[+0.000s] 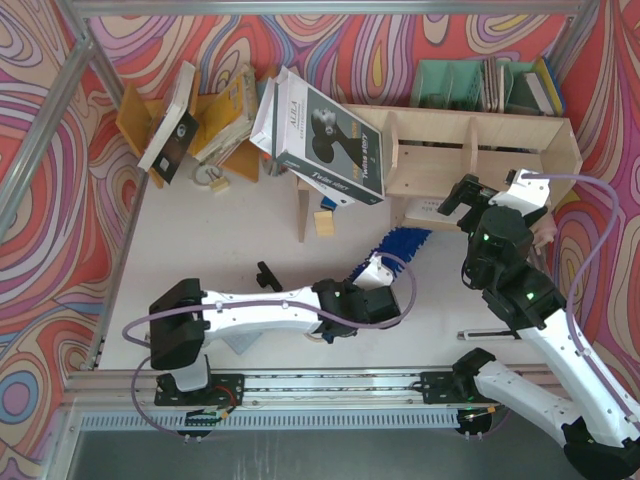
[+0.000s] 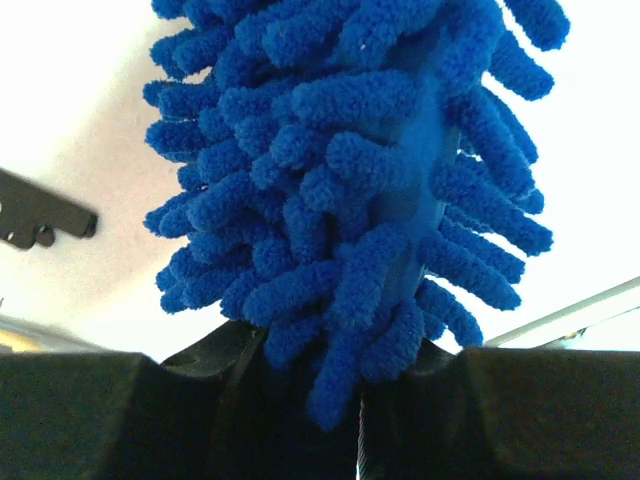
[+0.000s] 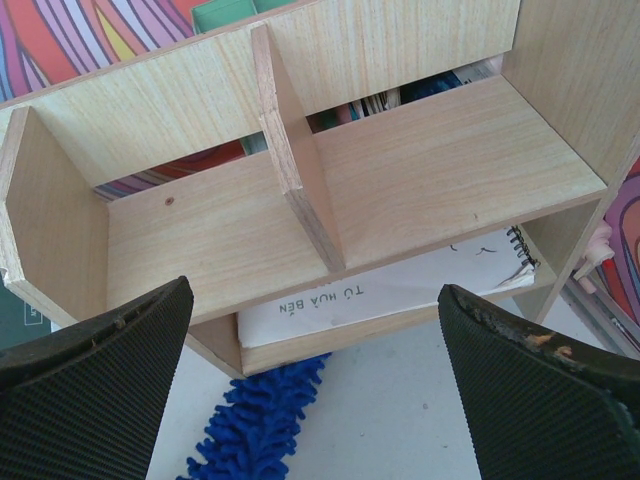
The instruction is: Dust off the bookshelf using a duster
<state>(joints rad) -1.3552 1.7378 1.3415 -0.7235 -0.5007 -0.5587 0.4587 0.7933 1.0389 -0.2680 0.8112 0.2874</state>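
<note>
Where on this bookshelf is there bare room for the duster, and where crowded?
Both upper compartments either side of the divider are bare. The lower shelf is crowded by a spiral notebook; the left end of the bookshelf is covered by a leaning box. Bare table flanks the duster.

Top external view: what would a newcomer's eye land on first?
The bright-blue duster, gripped by the left end effector, reaches across the table's centre toward the bottom of the pale bookshelf. A large black-and-white book leans tilted on the shelf's left end, before a swirling multicoloured backdrop.
</note>
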